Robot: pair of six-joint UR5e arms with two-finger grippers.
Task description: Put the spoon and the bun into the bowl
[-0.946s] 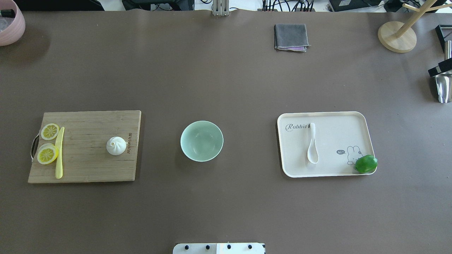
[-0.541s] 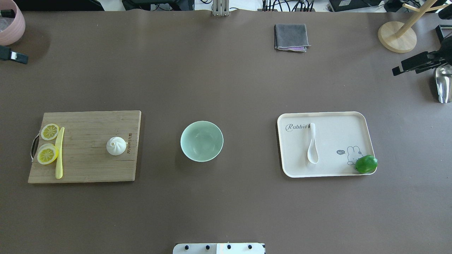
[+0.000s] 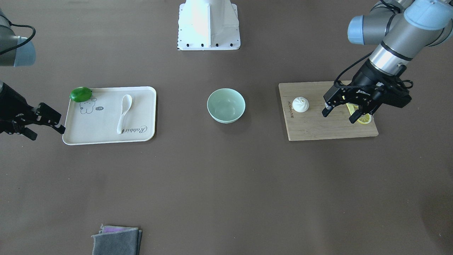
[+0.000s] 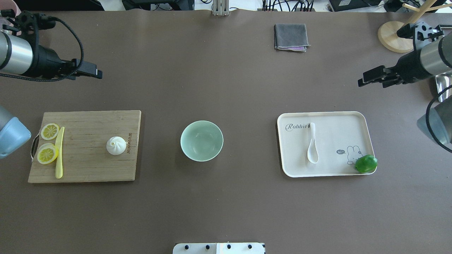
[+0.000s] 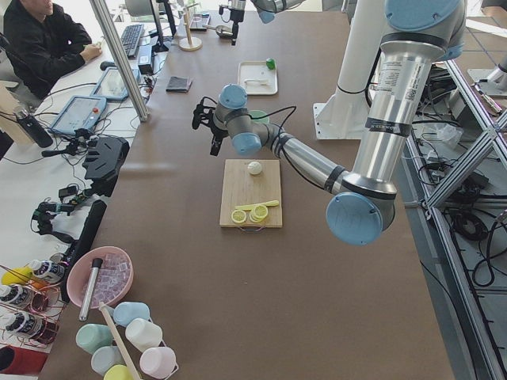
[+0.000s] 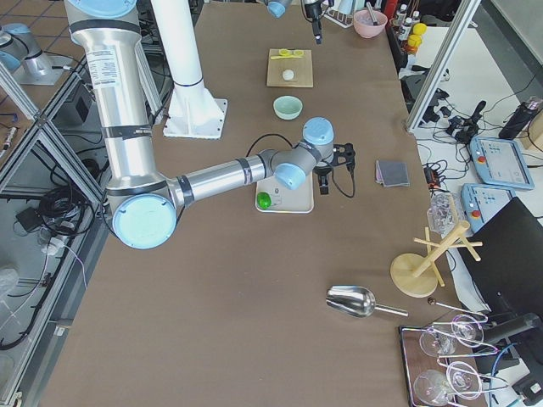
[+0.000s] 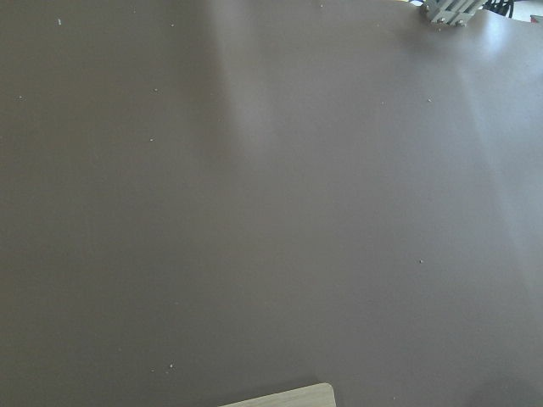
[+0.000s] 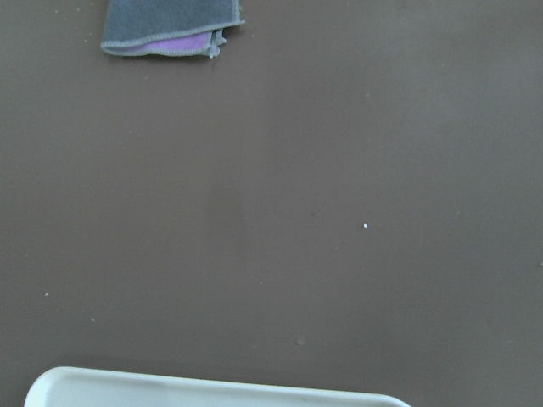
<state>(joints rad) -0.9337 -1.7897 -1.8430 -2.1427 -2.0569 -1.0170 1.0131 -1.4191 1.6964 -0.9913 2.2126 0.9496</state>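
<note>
The white bun [image 4: 116,145] sits on the right part of a wooden cutting board [image 4: 88,165]; it also shows in the front view [image 3: 300,104]. The white spoon [image 4: 312,144] lies scoop toward me on a cream tray [image 4: 339,134]. The mint-green bowl [image 4: 201,140] stands empty between board and tray. My left gripper [image 4: 96,73] is open and empty, held above the table beyond the board's far edge. My right gripper [image 4: 363,81] is open and empty, up beyond the tray's far right corner. Both show with jaws apart in the front view: the left gripper [image 3: 339,115], the right gripper [image 3: 46,132].
Two lemon slices [image 4: 49,131] and a yellow-green knife [image 4: 59,155] lie at the board's left end. A green lime [image 4: 366,164] sits at the tray's near right corner. A grey cloth [image 4: 291,36], a wooden stand [image 4: 392,38] and a metal scoop [image 4: 443,86] lie farther off.
Both arms have swung in from the table's sides toward the middle: the left one over the far left, the right one over the far right. The objects have not moved.
</note>
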